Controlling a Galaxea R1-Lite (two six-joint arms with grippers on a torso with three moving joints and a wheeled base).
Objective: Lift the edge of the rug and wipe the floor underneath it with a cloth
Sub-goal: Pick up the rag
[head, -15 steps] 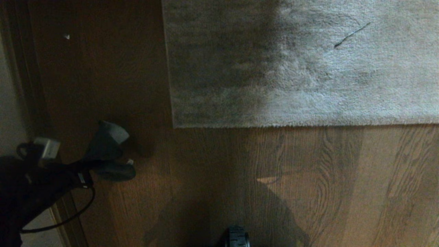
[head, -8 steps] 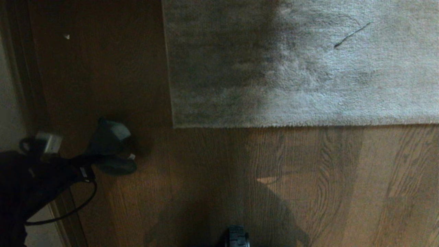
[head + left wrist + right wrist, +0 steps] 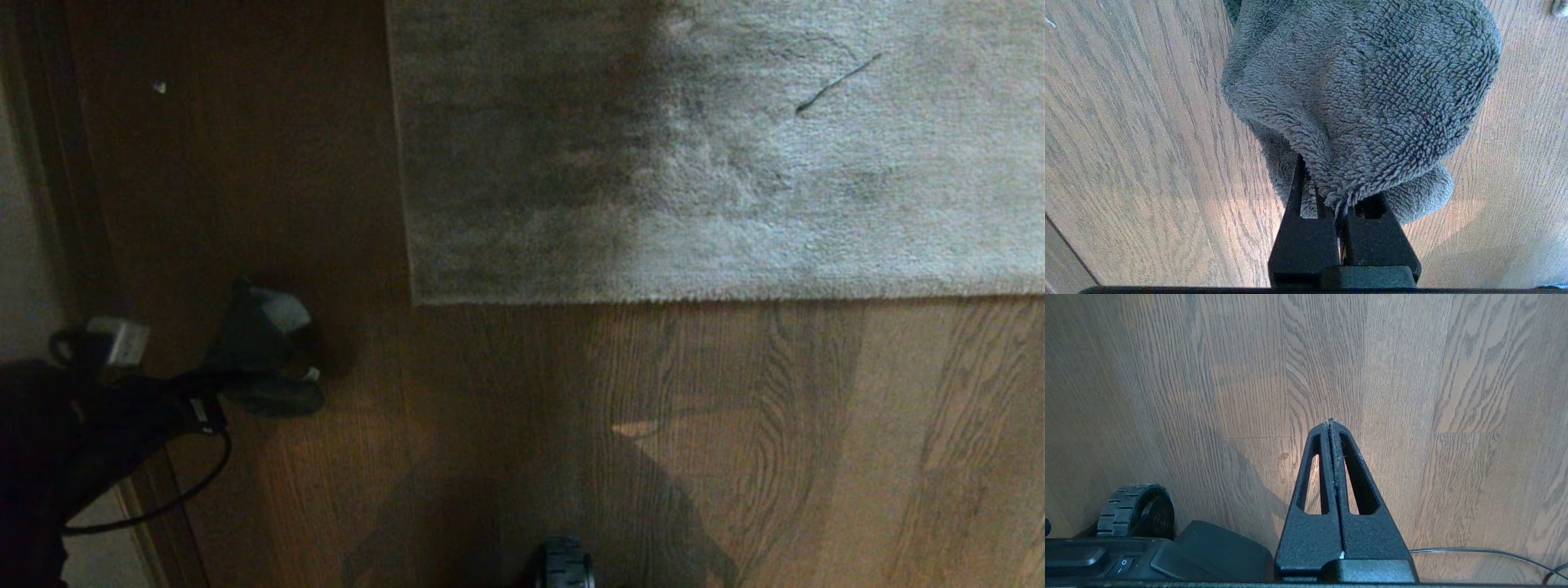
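At the top of the head view, the rug edge [image 3: 718,296] lies flat on the floor [image 3: 735,425], its square corner [image 3: 415,299] pointing toward the robot's left side. Nothing has raised it, so the boards under it are covered and unwiped; by my reading the task sits at its start, with the lift not yet made.

The cloth [image 3: 1363,94] hangs bunched from the left gripper [image 3: 1340,200], whose jaws are clamped on a pinch of its plush hem. Held by one edge like this, the rest droops into a soft pad, which looks suited to sweeping across wood. In the head view the same cloth [image 3: 265,327] shows low on the left, well apart from the rug corner and over bare boards, probably kept off to the side so the edge stays free to be grasped.

The right gripper [image 3: 1331,426] has its fingers pressed together with nothing between them, hanging above bare floor near the robot's base [image 3: 1126,555] and a wheel [image 3: 1135,510]. Being empty, it seems the natural one to take the rug border, though it would first need to part its fingers.
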